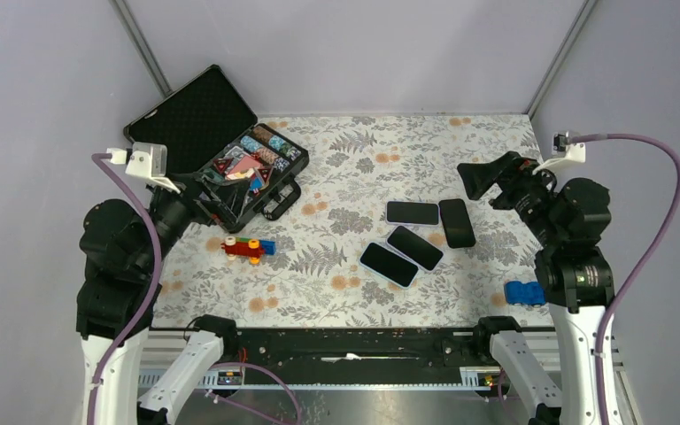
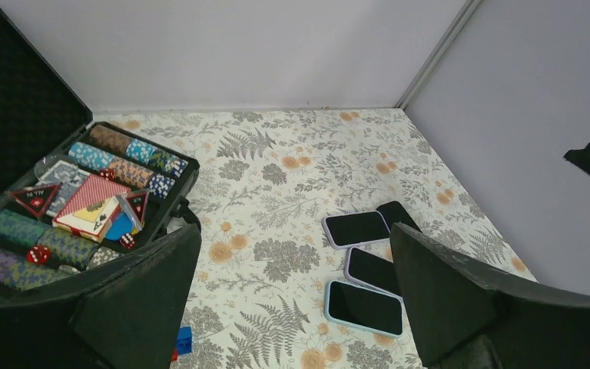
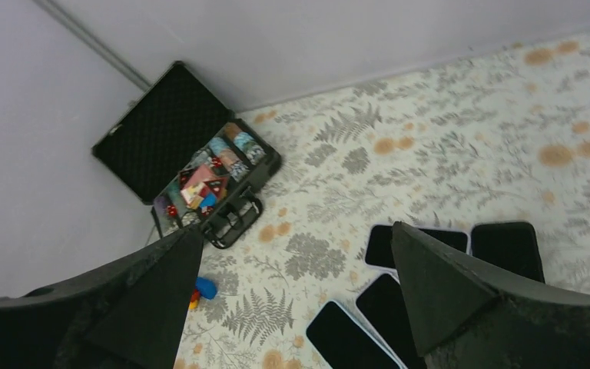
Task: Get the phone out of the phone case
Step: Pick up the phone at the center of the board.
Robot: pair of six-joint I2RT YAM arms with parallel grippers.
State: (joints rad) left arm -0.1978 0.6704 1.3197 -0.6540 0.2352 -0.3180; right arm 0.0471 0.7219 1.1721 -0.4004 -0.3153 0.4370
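Grey walls [image 1: 363, 53], fern-print tabletop [image 1: 354, 168] — left claw [image 2: 295, 231] and right claw [image 3: 296, 231] spread wide, empty.

I've got four phones [image 1: 412, 212] lying flat, dark screens up, bunched together well to the right of the open chip case [image 1: 197, 119]. Three are pale-edged; the rightmost phone [image 1: 457, 222] looks all black.

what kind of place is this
Likely a robot lab test cell: plain grey partition walls box in a table with a floral fern-print cloth, two black robot arms are bolted at its near edge, and four black phones lie staged.
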